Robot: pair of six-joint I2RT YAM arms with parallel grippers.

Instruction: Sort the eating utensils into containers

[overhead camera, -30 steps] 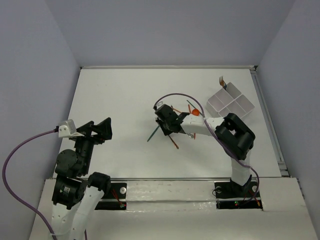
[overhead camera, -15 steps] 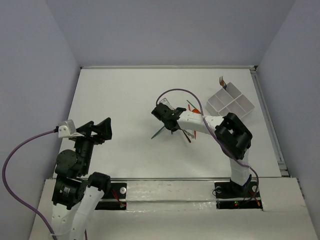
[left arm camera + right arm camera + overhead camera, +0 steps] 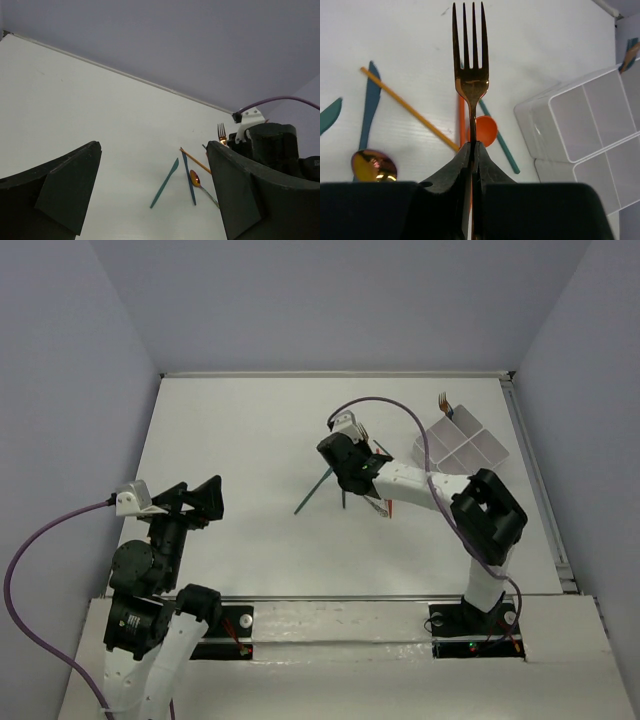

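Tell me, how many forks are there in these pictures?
2. One fork is pinched in the right end effector, tines pointing forward; the other fork leans out of the white tray's far corner. More may be hidden beneath the right arm.

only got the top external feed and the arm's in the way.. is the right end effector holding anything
observer: yes. The right wrist view shows the right end effector shut on a copper-coloured fork by its handle, tines pointing away from it.
operator: ok whats on the table under it, cant see past the wrist
observer: behind the fork lies an orange spoon. Off to one side a shiny copper spoon lies beside a teal knife.
operator: and is the left one holding anything
observer: no. The left wrist view shows the left end effector open and holding nothing.
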